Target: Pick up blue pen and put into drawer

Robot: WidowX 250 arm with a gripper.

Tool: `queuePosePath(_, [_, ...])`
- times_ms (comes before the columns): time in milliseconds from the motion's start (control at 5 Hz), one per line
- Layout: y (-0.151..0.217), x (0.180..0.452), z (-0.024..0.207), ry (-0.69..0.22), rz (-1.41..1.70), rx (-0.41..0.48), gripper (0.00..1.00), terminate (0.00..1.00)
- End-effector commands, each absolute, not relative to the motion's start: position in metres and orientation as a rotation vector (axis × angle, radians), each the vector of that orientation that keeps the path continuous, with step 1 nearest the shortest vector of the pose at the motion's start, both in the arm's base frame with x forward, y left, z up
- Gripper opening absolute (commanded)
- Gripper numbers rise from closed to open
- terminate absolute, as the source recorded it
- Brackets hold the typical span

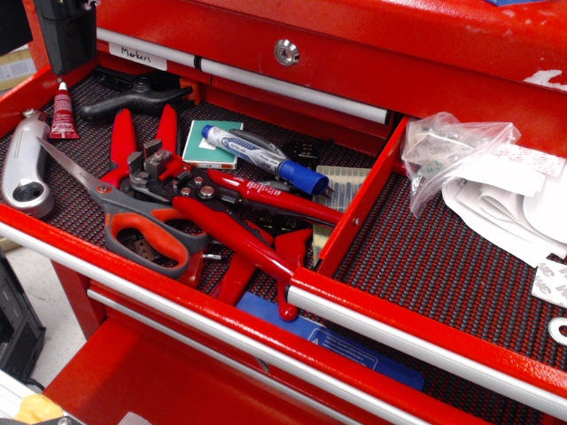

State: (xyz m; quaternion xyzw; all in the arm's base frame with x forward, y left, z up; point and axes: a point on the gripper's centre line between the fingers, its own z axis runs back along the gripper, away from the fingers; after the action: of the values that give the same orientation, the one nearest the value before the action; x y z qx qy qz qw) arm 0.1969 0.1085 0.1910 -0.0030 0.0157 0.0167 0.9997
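One blue pen [264, 158] lies in the red drawer [354, 217], across the pliers [221, 208], its long axis running upper-left to lower-right. Only part of one finger is visible, so the fingers' state cannot be told.

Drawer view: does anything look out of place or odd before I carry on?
The blue pen already lies in the open drawer, propped slantwise across the heaped red pliers and a green box, not flat on the liner. Part of the gripper is in view at the upper left. Nothing looks spilled or broken.
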Motion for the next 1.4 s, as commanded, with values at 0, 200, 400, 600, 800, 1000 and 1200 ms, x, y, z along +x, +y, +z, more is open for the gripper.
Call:
queuePosePath(0, [0.108, 0.197, 0.191, 0.031, 0.033, -0.006, 1.0, 0.0])
queuePosePath(200, [0.082, 0.216, 0.18, 0.02, 0.284, 0.038, 1.0, 0.0])
queuePosePath(400, [0.07, 0.236, 0.168, -0.028, 0.462, 0.076, 1.0, 0.0])
queuePosePath(600, [0.066, 0.254, 0.152, -0.086, 0.498, 0.086, 1.0, 0.0])
queuePosePath(800, [0.061, 0.273, 0.132, -0.159, 0.489, 0.077, 1.0, 0.0])
queuePosePath(1000, [0.053, 0.292, 0.113, -0.259, 0.457, 0.102, 1.0, 0.0])
queuePosePath(1200, [0.05, 0.307, 0.108, -0.306, 0.454, 0.114, 1.0, 0.0])
